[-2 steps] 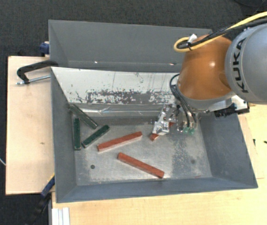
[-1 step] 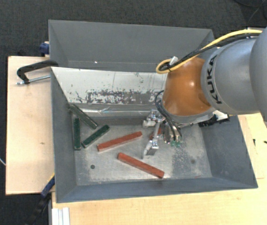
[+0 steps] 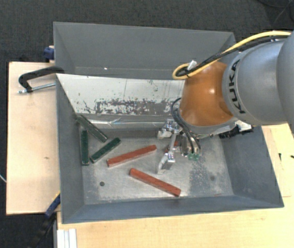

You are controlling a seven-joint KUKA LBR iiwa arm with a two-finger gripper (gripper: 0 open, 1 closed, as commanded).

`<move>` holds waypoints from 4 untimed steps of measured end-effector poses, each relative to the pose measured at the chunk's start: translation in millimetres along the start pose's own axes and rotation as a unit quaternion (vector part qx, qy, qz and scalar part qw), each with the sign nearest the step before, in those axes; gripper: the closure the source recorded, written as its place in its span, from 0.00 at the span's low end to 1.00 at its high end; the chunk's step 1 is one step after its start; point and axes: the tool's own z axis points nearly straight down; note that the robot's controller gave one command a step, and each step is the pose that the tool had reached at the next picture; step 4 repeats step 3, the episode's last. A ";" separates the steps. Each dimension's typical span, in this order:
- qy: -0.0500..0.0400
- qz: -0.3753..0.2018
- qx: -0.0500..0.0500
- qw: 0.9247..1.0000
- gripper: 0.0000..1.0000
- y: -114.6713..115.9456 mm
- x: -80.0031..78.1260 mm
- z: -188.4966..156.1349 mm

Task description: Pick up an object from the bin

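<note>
My gripper [image 3: 165, 148] hangs low over the middle of the bin floor, below the orange wrist cover. One metal fingertip [image 3: 166, 162] points toward the front, the other sits nearer the back wall, and the gap between them holds a red-brown bar. A long red-brown bar [image 3: 131, 156] lies just left of the gripper, its right end close to that gap. Another red-brown bar [image 3: 155, 183] lies at a slant in front of the gripper, apart from the fingers.
Three dark green bars lie at the left: one slanted [image 3: 105, 150], one upright along the left wall [image 3: 84, 147], one near the back left [image 3: 91, 128]. The arm and its orange cover fill the bin's right rear.
</note>
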 end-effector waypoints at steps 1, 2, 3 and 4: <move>0.001 -0.061 0.002 0.998 1.00 56.7 -37.6 13.8; 0.001 -0.061 0.001 0.998 1.00 56.9 -37.8 13.8; -0.003 -0.072 0.000 0.997 1.00 57.8 -29.0 -119.5; -0.003 -0.072 0.000 0.997 1.00 57.8 -29.0 -119.5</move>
